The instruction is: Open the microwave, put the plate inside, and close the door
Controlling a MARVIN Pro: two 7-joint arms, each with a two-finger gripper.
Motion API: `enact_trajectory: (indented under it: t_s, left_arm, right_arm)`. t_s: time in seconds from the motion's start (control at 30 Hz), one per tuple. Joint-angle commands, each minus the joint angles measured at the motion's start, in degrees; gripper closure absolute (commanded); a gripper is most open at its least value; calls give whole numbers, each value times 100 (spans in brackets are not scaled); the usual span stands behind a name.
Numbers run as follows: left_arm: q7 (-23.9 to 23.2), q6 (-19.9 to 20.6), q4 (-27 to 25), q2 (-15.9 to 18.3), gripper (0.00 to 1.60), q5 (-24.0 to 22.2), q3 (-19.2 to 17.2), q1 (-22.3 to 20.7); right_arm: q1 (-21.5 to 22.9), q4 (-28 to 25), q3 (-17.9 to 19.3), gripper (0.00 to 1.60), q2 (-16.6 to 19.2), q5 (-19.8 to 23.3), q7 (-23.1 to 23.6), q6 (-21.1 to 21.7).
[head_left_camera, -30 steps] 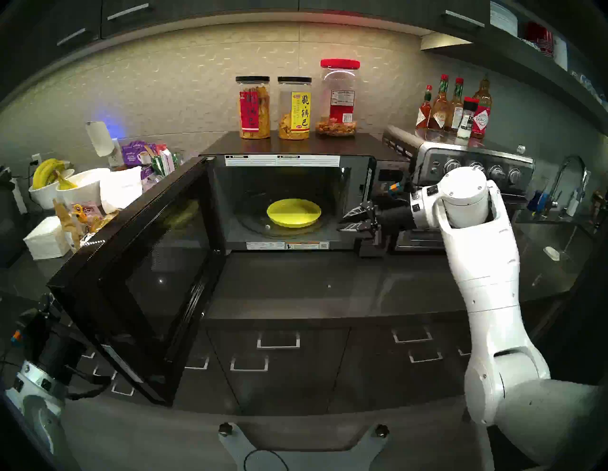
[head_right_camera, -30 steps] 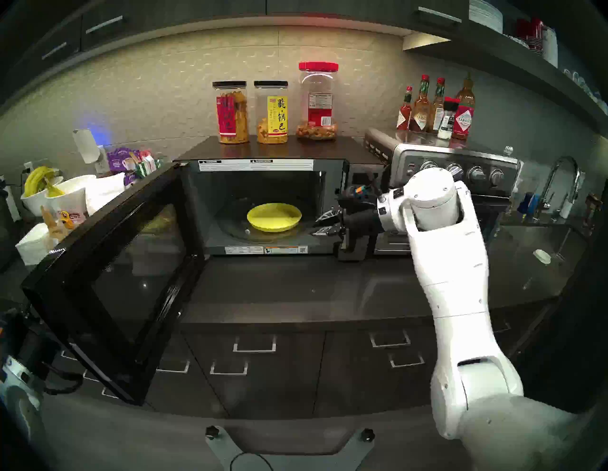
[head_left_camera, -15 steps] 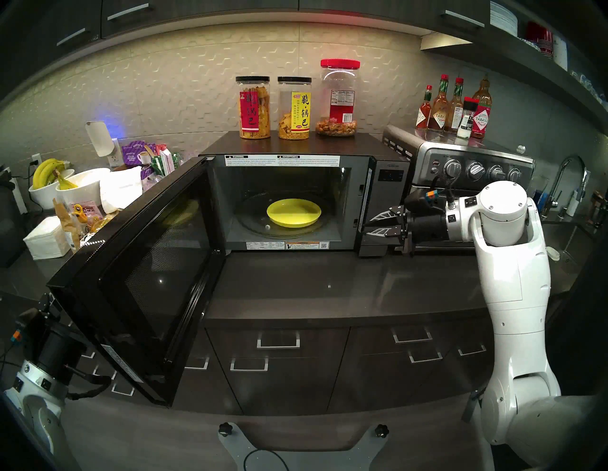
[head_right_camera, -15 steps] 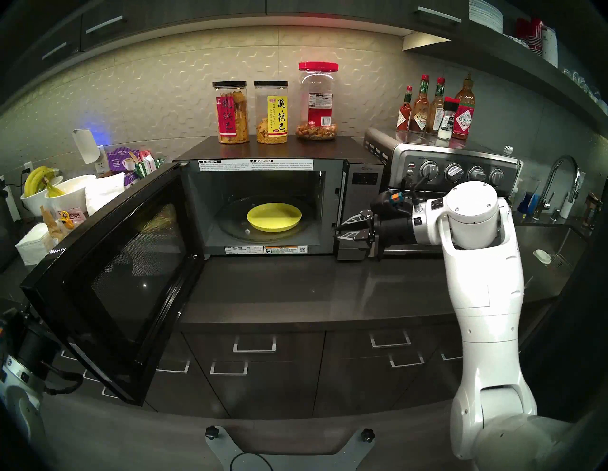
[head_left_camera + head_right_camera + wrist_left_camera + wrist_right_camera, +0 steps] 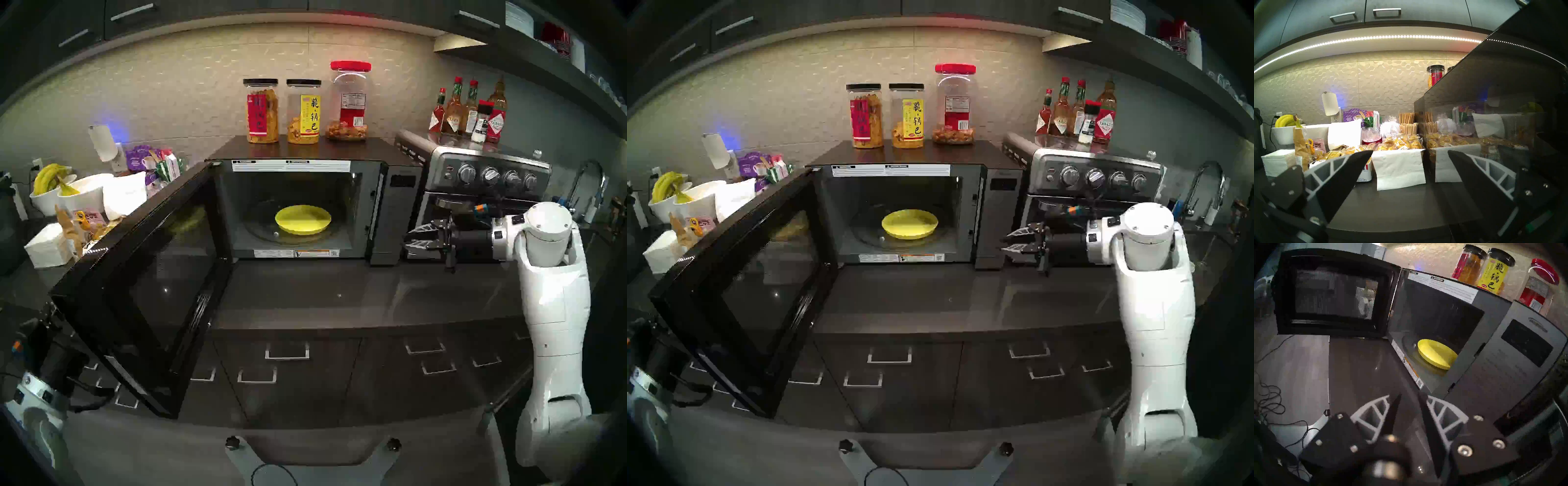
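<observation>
The microwave (image 5: 393,210) stands at the back of the counter with its door (image 5: 142,288) swung wide open to the left. Inside, the yellow plate (image 5: 303,220) lies flat on the glass turntable, and it also shows in the right wrist view (image 5: 1436,354). My right gripper (image 5: 409,237) hovers to the right of the microwave, in front of the toaster oven, pointing left. Its fingers (image 5: 1395,405) stand a little apart with nothing between them. My left gripper (image 5: 1410,151) is behind the open door (image 5: 1491,84), low on the left, wide open and empty. The head views hide it.
A steel toaster oven (image 5: 488,176) with sauce bottles (image 5: 468,108) on top stands right of the microwave. Three jars (image 5: 303,112) sit on the microwave. White bowls with bananas (image 5: 68,197), napkins (image 5: 44,244) and snack packs crowd the left. A sink faucet (image 5: 587,183) is far right.
My right arm has drawn its gripper back to the right, from the microwave's opening to in front of the toaster oven. The plate and the door have not moved.
</observation>
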Motion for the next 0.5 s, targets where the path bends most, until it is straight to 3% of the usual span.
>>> enact_trajectory:
  t_s: [0.0,0.47]
  left_arm:
    - [2,13,-107,9,0,-8,-2,-11]
    - [-15,25,-107,-4,0,2,-10,-28]
  right_arm:
    - [-252,71,276,73,480,518,163,-139]
    - [-801,248,692,67,982,1292,163,-475]
